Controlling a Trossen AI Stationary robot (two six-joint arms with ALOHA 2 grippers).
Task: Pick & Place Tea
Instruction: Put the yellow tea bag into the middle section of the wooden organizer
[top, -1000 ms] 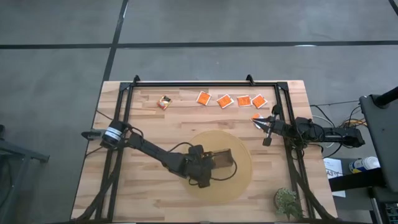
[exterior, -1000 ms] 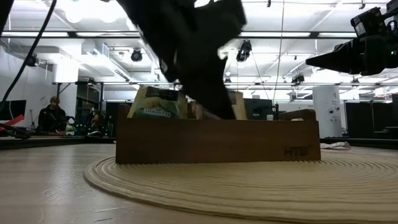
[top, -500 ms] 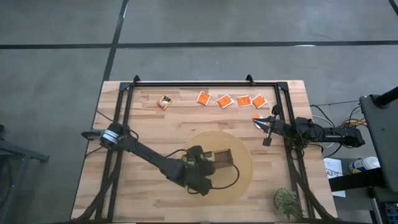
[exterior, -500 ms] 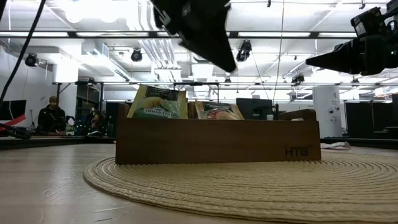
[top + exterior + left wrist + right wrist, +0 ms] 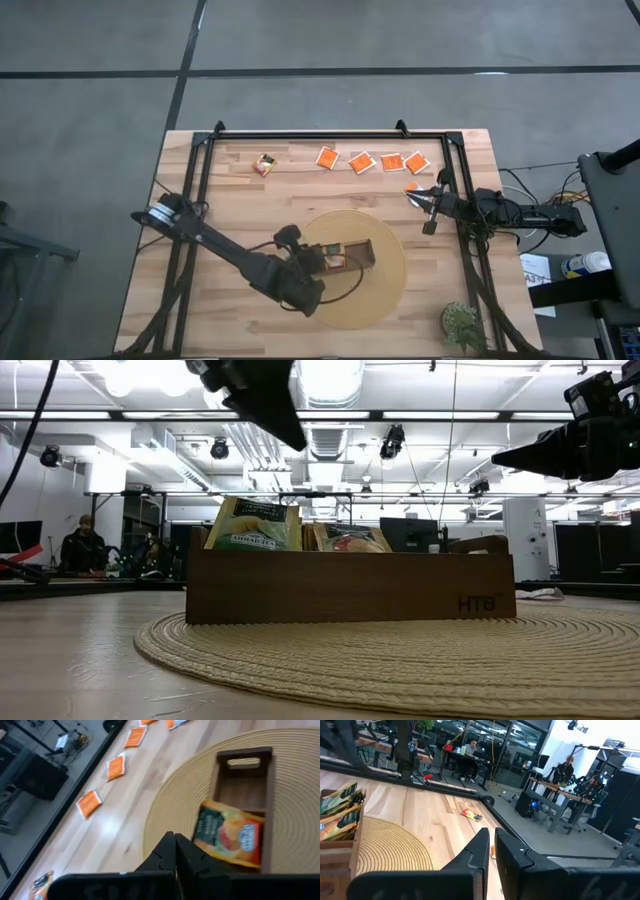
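On the wooden bench (image 5: 230,190) a round woven mat (image 5: 385,280) carries a brown wooden tray (image 5: 362,257) with compartments. Seen from table height, a green-and-yellow sachet (image 5: 252,525) stands upright in the tray at one end, with a yellow-orange sachet (image 5: 350,540) leaning beside it; in the left wrist view that yellow-orange packet (image 5: 230,833) lies tilted across a divider, next to a compartment that has nothing in it. The left gripper (image 5: 322,262) hangs over the mat just beside the tray's end, its fingers clenched together with nothing between them, and in the low view it sits high above the tray (image 5: 262,395). Four bright orange sachets (image 5: 327,157) (image 5: 361,161) (image 5: 392,161) (image 5: 417,162) lie in a row near the bench's far edge, the two rightmost touching at their edges, and a fifth (image 5: 411,187) lies just at the tip of the right gripper (image 5: 418,198). That gripper is raised near the bench's right side, its fingers nearly together and gripping nothing that can be seen. A single yellow-and-orange sachet (image 5: 264,165) lies alone to the left of the row. A small potted plant (image 5: 461,322) stands at the near right corner. People sit at desks in the room behind.
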